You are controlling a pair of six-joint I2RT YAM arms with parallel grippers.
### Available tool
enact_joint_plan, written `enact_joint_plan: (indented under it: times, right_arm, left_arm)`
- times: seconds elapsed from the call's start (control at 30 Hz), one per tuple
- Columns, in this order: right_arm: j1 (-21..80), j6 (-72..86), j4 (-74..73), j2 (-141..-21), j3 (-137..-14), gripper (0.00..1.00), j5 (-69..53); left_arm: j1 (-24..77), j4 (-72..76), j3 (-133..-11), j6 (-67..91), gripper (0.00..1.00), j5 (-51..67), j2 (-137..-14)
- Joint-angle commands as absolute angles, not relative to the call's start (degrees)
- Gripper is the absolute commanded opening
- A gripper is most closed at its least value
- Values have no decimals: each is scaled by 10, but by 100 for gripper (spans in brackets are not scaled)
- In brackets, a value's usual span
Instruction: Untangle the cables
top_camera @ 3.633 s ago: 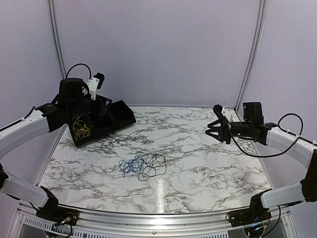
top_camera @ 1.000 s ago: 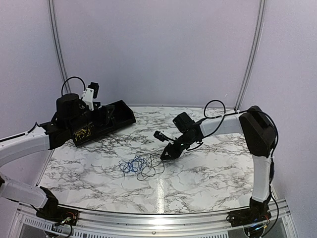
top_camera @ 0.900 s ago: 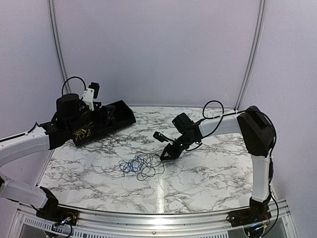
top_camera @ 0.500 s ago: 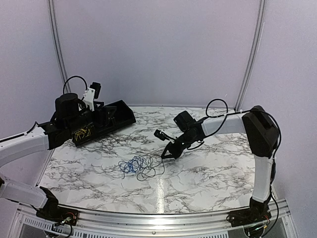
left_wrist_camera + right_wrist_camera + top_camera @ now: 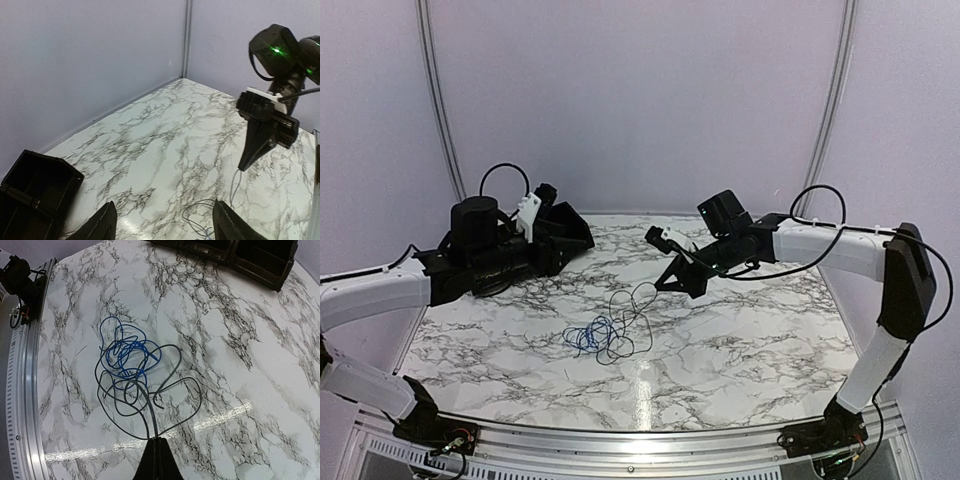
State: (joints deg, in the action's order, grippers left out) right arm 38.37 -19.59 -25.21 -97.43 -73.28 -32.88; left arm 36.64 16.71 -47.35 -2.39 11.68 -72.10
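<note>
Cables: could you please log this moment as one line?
right fingers: shut on black cable | blue cable: entangled | left fingers: open

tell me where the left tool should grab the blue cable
Likely the outer loop of the blue cable, at its left end, from above: it lies flat there, clear of the black cable pinched in the right tool.

White marble-look table (image 5: 750, 330) with grey veining, aluminium rail (image 5: 620, 448) along near edge. Plain lavender walls (image 5: 640, 100) on back and both sides, thin metal corner strips (image 5: 832, 110) running up from the table's back corners. Even overhead light, one bright glare streak (image 5: 642, 385) on the glossy top near the front.
</note>
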Motion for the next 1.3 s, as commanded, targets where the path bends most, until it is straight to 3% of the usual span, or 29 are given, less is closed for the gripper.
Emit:
enact_joint_plan:
  times: [0.0,0.23,0.47,0.57,0.8,0.83,0.97,1.1,1.27]
  right_arm:
    - [385,-200,-272,-949,-735,0,-331]
    - [385,-190,-256,-924,-722,0,-350]
    - [385,-187,-235,-896,-698,0,-365]
    - [386,-185,-228,-886,-687,0,-368]
    - [384,-188,-203,-870,-663,0,-356]
    - [384,-191,-196,-870,-659,0,-356]
    - [384,-224,-173,-866,-640,31,-359]
    - [385,-236,-165,-863,-639,49,-371]
    - [384,-231,-159,-874,-648,51,-376]
  left_arm:
    - [429,207,-454,-69,70,154,-737]
    - [526,244,-482,-31,71,104,-825]
    - [575,304,-509,15,67,-86,-930]
    - [574,345,-509,33,53,-77,-963]
    - [575,414,-495,51,1,-60,-974]
    - [576,424,-489,55,0,-58,-970]
    - [582,437,-476,77,0,-50,-946]
    - [591,437,-475,95,0,-43,-937]
    - [601,437,-484,98,0,-38,-944]
